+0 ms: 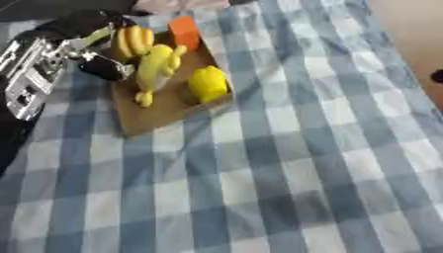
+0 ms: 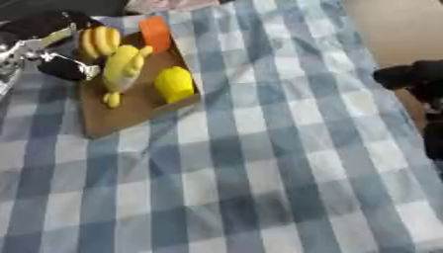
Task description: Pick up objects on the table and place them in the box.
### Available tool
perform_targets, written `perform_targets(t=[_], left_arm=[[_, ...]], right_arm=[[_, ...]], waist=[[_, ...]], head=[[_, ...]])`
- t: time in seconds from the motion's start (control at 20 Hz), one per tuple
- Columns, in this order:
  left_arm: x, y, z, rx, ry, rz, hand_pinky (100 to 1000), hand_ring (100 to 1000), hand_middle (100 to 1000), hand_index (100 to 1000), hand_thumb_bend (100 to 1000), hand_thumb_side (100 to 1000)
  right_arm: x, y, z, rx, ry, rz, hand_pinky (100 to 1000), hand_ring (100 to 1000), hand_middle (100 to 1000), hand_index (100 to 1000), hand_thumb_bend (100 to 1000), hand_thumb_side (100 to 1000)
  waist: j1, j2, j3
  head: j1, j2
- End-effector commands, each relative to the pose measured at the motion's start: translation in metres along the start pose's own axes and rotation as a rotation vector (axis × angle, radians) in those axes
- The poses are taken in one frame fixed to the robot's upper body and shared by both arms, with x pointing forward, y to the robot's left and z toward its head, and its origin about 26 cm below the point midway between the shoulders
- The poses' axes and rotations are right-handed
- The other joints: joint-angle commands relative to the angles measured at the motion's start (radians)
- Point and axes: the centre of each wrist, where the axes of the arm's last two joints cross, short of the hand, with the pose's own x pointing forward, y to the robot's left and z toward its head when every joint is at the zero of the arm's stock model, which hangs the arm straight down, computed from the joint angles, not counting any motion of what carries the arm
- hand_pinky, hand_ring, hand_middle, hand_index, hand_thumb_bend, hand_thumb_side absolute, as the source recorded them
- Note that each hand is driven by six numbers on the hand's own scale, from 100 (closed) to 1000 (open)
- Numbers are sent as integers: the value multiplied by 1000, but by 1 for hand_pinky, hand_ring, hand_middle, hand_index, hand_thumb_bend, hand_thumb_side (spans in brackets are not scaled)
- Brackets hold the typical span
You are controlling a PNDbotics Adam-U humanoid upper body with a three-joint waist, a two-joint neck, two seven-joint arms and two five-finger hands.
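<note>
Flat brown cardboard box (image 1: 164,106) lies on the blue-and-white checked tablecloth (image 1: 286,163), just right of the robot's black-and-silver left hand (image 1: 104,66).
Inside it, largest to smallest: a yellow plush figure with stubby limbs, a ribbed yellow banana bunch (image 1: 134,40), a rounded yellow lemon-like fruit (image 1: 207,84), an orange block (image 1: 183,32). The left hand's fingers are stretched out, not curled. The dark right hand (image 2: 414,75) shows at the right edge, its fingers unclear.

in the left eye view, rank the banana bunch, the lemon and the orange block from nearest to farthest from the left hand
1. Banana bunch, just right of the left hand, at the box's far left corner.
2. Orange block, at the box's far edge.
3. Lemon, on the box's right side.
</note>
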Motion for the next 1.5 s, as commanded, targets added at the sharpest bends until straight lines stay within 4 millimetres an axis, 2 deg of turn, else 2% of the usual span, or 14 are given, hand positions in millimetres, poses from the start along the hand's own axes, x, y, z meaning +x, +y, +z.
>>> perform_targets(t=[0.05, 0.25, 0.35, 0.4, 0.5, 0.6, 0.8, 0.95, 1.05, 1.1, 1.2, 1.25, 1.35, 1.5], left_arm=[[-11, 10, 4, 14, 27, -12, 915, 900, 853, 939, 293, 375], [-12, 8, 4, 9, 28, 10, 916, 895, 850, 943, 299, 428], [-13, 7, 4, 3, 24, 19, 920, 903, 870, 952, 343, 481], [-13, 7, 4, 0, 23, 20, 921, 907, 881, 961, 395, 524], [-13, 8, 4, 1, 22, 18, 929, 919, 893, 972, 563, 609], [-12, 9, 4, 8, 20, 6, 935, 931, 902, 976, 639, 604], [-11, 13, 5, 29, 14, 3, 943, 941, 914, 994, 622, 578], [-10, 14, 6, 39, 8, 7, 941, 939, 909, 989, 573, 548], [-8, 16, 6, 48, -1, 18, 940, 932, 900, 980, 496, 530], [-7, 18, 7, 59, -13, 33, 938, 920, 886, 965, 380, 503], [0, 31, 16, 129, -54, 87, 917, 872, 836, 906, 100, 335], [5, 41, 25, 193, -83, 123, 912, 854, 820, 881, 100, 333], [19, 69, 57, 382, -155, 226, 910, 800, 779, 849, 100, 427], [40, 101, 126, 698, -268, 430, 915, 780, 771, 854, 100, 525]], right_arm=[[4, -3, -4, 12, -11, 13, 845, 817, 699, 852, 100, 470], [3, -2, -4, 12, -7, 12, 846, 816, 697, 851, 100, 470], [3, -1, -4, 13, -6, 11, 846, 815, 697, 851, 100, 470], [3, -1, -4, 13, -6, 11, 846, 815, 696, 851, 100, 470], [3, -1, -4, 14, -4, 10, 846, 815, 696, 851, 100, 470], [3, 0, -4, 15, -3, 9, 846, 814, 695, 851, 100, 470], [3, 0, -3, 15, -1, 8, 846, 813, 693, 850, 100, 470], [3, 1, -2, 15, 1, 6, 846, 812, 692, 850, 100, 470], [3, 1, -1, 14, 4, 4, 847, 812, 692, 850, 100, 470], [3, 1, -1, 12, 5, 3, 846, 812, 692, 850, 100, 470], [3, 1, 0, 8, 7, 4, 846, 812, 692, 850, 100, 470], [3, 0, 1, 6, 7, 6, 846, 812, 692, 850, 100, 470], [4, -2, 2, -3, 4, 12, 845, 812, 694, 850, 100, 470], [5, -5, 5, -19, 7, 23, 845, 813, 695, 850, 100, 470]], waist=[[-6, -22, -2], [-7, -19, 0], [-7, -18, 1], [-8, -18, 1], [-8, -18, 2], [-9, -18, 3], [-8, -19, 4], [-7, -21, 5], [-6, -22, 7], [-6, -24, 8], [-5, -27, 12], [-5, -29, 15], [-5, -33, 24], [-8, -41, 43]], head=[[-1, -9], [-2, -9], [-3, -9], [-3, -9], [-4, -7], [-4, -5], [-4, -3], [-5, -2], [-7, -1], [-9, 1], [-15, 7], [-20, 10], [-36, 18], [-72, 30]])
